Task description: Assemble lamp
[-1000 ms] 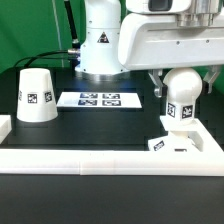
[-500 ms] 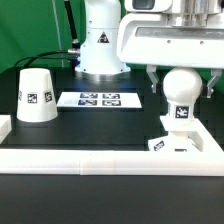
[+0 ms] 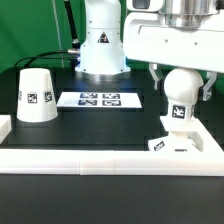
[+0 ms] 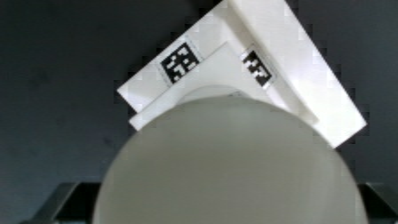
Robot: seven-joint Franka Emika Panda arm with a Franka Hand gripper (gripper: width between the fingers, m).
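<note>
The bulb (image 3: 182, 88) stands upright on the small square base (image 3: 176, 146) at the exterior view's right, a tag on its stem. My gripper (image 3: 181, 86) hangs over it, closed on the round head, one finger on each side. In the wrist view the bulb's head (image 4: 222, 160) fills the frame and the tagged base (image 4: 267, 70) shows behind it. The gripper (image 4: 214, 205) has only dark finger edges in the corners. The cone-shaped shade (image 3: 35, 95) stands alone at the exterior view's left.
The marker board (image 3: 100, 99) lies flat on the black table between the shade and the bulb. A low white wall (image 3: 100, 160) runs along the front edge and up both sides. The robot's white base (image 3: 100, 45) stands behind the board.
The hand has turned in place at the bulb's head, jaws staying closed on it. The bulb has turned with it; the base and shade have not moved.
</note>
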